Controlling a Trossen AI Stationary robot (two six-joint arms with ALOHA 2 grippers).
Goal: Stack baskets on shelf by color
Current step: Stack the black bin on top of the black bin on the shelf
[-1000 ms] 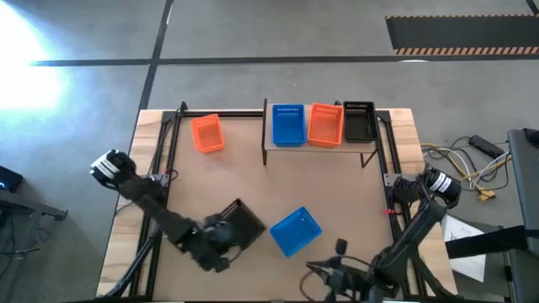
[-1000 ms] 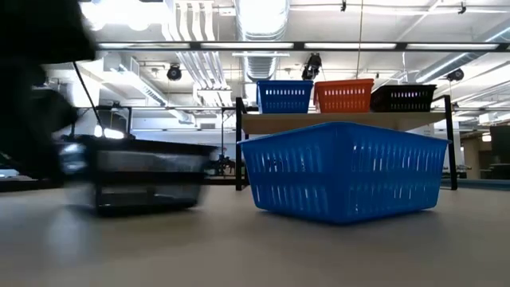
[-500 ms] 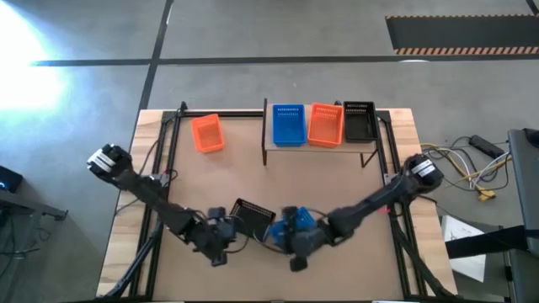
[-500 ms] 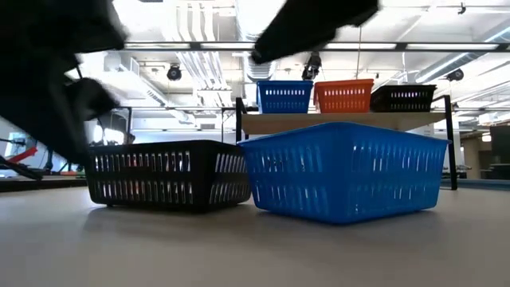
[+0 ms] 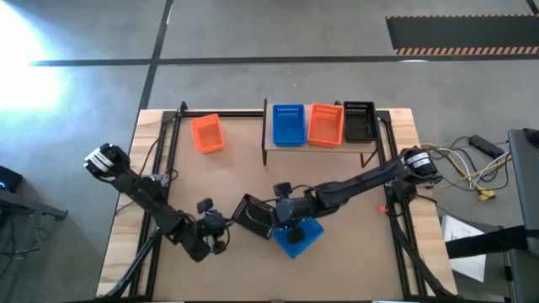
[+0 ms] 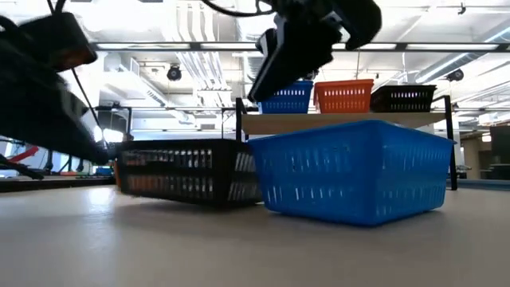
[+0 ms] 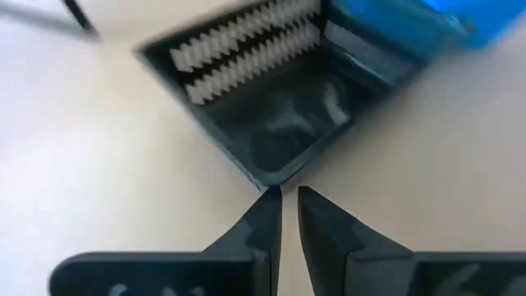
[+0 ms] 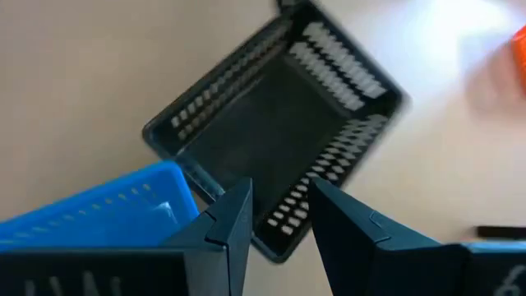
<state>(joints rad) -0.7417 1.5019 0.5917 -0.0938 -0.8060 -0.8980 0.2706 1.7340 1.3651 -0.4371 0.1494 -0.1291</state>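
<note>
A black basket (image 5: 253, 214) was seen lying open side up near the front middle of the wooden tabletop (image 5: 236, 172), its long axis running diagonally across the table. A blue basket (image 5: 301, 236) lay against its right end, touching it, also turned at a slant to the table edges.

Six baskets were counted in all: two blue, two orange and two black. Three stood side by side on the shelf (image 5: 268, 145) at the back of the table — a blue shelf basket (image 5: 288, 124), an orange shelf basket (image 5: 325, 124) and a black shelf basket (image 5: 360, 122) — each with its long axis pointing front to back. A loose orange basket (image 5: 206, 133) lay well apart at the back left, slightly tilted from that line.

The left gripper (image 7: 288, 215) was placed low on the table just beside the black basket's near corner, with its fingers drawn almost together and the basket's rim pinched between them. The right gripper (image 8: 278, 210) was held above the seam where the black and blue baskets met, its fingers a little apart and closed on nothing.

Yellow cables (image 5: 472, 172) were lying on the floor to the right of the table. In the low view the blue basket blocked part of the shelf's legs.
</note>
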